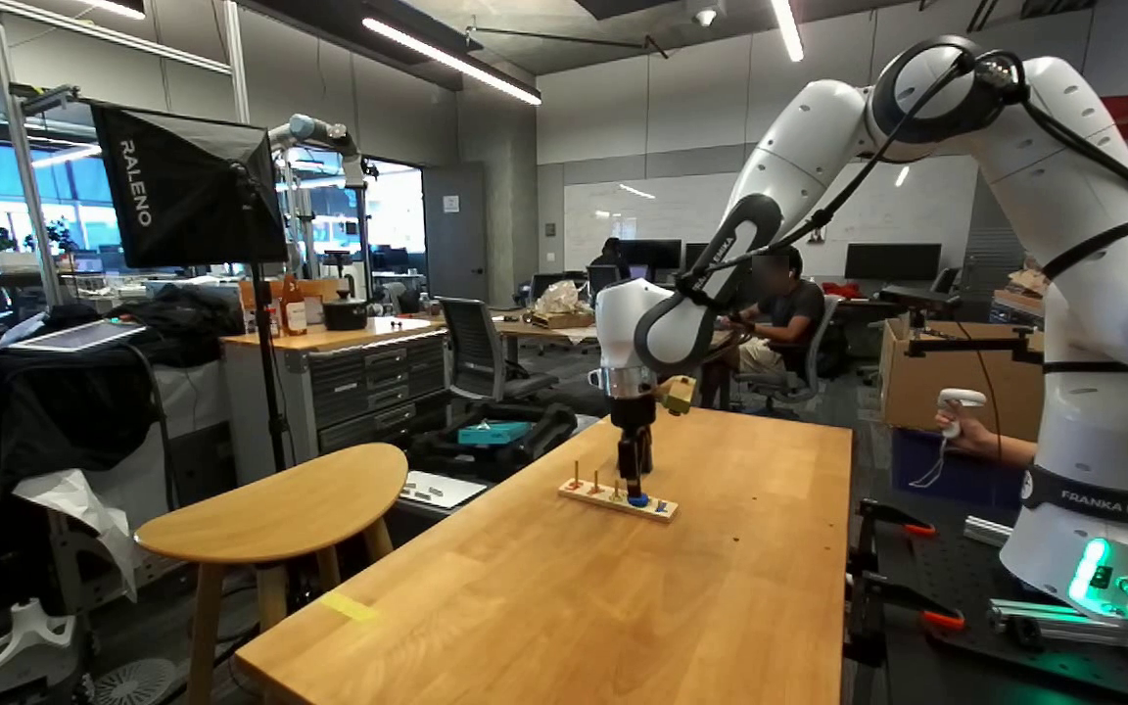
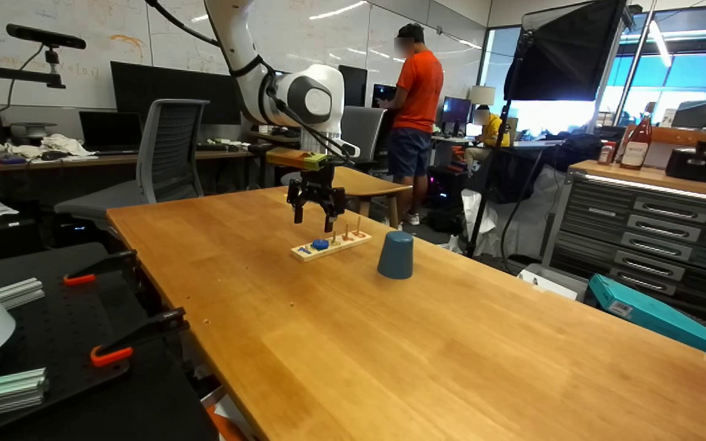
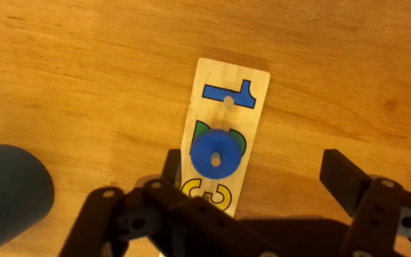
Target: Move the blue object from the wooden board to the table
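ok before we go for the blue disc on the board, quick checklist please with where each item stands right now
1. Gripper open: ok, its fingers stand wide apart in the wrist view.
2. Blue disc on the wooden board: ok, it sits around a peg.
3. Blue-grey cup apart from the board: ok, it stands beside it on the table.
4. Disc centred between the fingers: not ok, in the wrist view it appears nearer the finger on the cup's side.
5. Fingertips down at the disc's level: not ok, they hang higher in an exterior view.
6. How tightly the disc sits on the peg: cannot tell.
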`<action>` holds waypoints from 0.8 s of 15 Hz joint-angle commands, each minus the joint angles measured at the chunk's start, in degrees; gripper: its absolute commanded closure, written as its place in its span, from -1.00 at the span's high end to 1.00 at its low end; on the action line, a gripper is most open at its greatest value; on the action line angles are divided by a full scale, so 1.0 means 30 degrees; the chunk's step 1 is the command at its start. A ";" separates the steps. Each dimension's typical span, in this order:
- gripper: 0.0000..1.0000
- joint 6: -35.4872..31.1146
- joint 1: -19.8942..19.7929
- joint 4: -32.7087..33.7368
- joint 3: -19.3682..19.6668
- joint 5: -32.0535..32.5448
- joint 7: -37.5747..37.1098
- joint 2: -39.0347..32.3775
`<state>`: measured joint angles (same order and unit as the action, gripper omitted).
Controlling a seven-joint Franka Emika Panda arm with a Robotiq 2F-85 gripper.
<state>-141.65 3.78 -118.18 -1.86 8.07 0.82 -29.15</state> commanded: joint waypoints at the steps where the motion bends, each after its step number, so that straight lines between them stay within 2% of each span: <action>1: 1.00 -0.0672 0.0363 0.0495 0.0578 0.0347 -0.0727 -0.0981; 12: 1.00 -0.2277 0.0176 0.0710 0.1000 -0.0082 -0.1502 -0.1409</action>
<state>-146.65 3.69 -117.39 0.15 8.06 -2.14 -32.23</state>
